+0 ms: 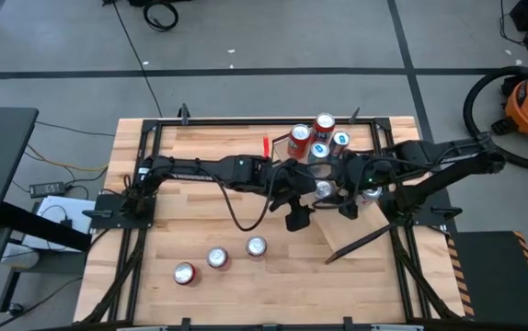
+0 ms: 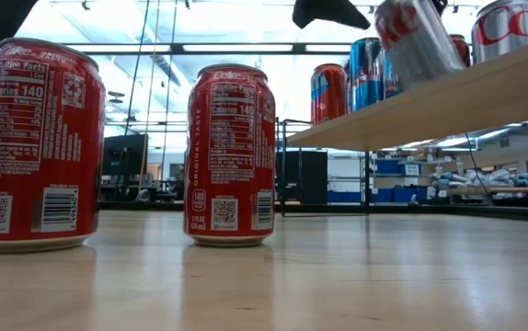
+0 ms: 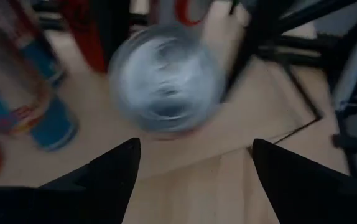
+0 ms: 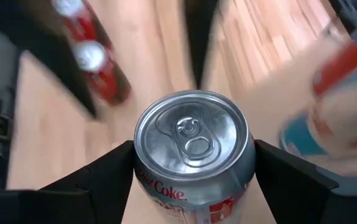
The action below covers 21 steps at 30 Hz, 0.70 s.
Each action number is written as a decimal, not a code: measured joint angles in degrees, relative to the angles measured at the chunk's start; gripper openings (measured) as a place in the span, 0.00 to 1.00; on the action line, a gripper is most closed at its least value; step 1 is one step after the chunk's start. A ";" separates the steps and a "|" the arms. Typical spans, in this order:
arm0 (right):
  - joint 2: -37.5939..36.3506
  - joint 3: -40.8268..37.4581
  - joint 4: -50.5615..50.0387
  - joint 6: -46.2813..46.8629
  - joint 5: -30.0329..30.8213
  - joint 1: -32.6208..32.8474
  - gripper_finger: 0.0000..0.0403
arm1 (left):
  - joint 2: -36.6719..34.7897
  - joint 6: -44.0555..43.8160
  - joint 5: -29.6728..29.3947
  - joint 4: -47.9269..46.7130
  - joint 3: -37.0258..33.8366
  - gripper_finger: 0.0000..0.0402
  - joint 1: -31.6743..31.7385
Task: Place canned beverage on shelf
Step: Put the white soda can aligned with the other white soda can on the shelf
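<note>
Two grippers meet over the shelf (image 1: 356,234), the sloped light board standing on the right part of the table (image 1: 200,230). The right gripper (image 4: 194,165) is clamped on a silver can (image 4: 194,149): in its wrist view both dark fingers (image 4: 104,171) press the can's sides, its top and pull tab facing the camera. In the low view that silver can (image 2: 418,39) is tilted, its base at the shelf (image 2: 448,97) board, though whether it touches the board I cannot tell. In the high view it shows as a silver top (image 1: 324,189) over the shelf's upper end.

The left gripper (image 3: 194,165) sits just beside the right one over the shelf, fingers spread apart and holding nothing; a blurred silver can top (image 3: 165,78) lies beyond them.

Other cans stand on the shelf's far end: red ones (image 1: 301,140) and blue ones (image 1: 339,141) in the high view, and a red can (image 2: 508,26) at the left in the low view, with a blue can (image 2: 367,72) farther along.

Three red cans stand on the table well apart from the shelf, toward the front edge: one (image 1: 184,273), a second (image 1: 217,258) and a third (image 1: 256,246). Two of them, large (image 2: 32,147) and (image 2: 230,154), fill the low view's foreground.
</note>
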 joint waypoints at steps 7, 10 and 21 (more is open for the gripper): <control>-0.73 0.07 -2.19 0.89 -1.72 0.55 0.77 | 0.00 0.01 1.02 -0.36 -0.02 0.79 0.07; -1.32 0.16 -1.18 0.88 -1.44 1.15 0.77 | 0.00 0.48 0.97 -0.36 -0.04 0.79 0.09; -1.77 0.05 3.95 -0.47 0.01 5.03 0.77 | -0.02 2.91 0.77 -6.76 -0.12 0.79 0.13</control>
